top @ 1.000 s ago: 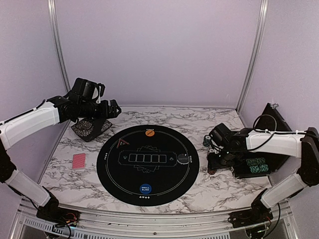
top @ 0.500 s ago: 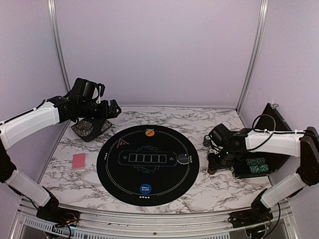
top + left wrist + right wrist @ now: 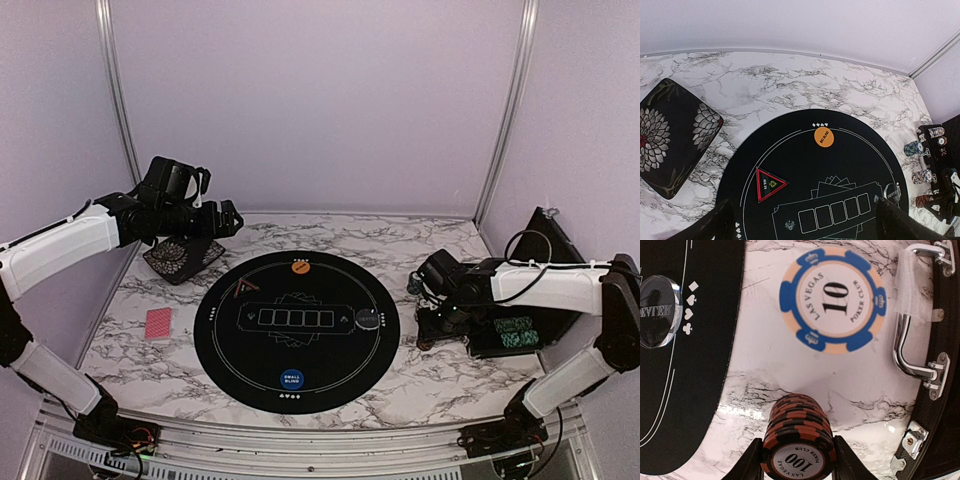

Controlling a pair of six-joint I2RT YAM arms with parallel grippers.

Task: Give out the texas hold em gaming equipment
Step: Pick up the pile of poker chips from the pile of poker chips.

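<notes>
Marble-look counter (image 3: 420, 370): glossy and hard, so chips will skate on it. Round black mat (image 3: 240, 350) looks matte; its edge runs left of the right fingers (image 3: 752, 462). Black chip case (image 3: 945, 365) with its chrome handle (image 3: 905, 350) sits just right of them.

Left fingers (image 3: 228, 218) are spread wide and hold nothing. The orange button (image 3: 824, 137) and black-and-red triangular marker (image 3: 769, 184) are on the mat ahead of them. Red-backed cards (image 3: 158, 324) are well apart from both sets of fingers.

Right fingers sit against both sides of the orange-and-black chip stack (image 3: 797, 430), which stands on the counter between mat edge and case. Reads as a pinch, but firm contact isn't certain from the wrist view. Blue-and-cream chip (image 3: 832, 300) stack stands beyond the fingertips, apart from the orange-and-black one.

Risks:
- The stack is loose striped discs. If the pinch catches only some, the rest stay behind or shear out and roll.
- An off-centre squeeze tips it.
- A swing to the right clips the handle.
</notes>
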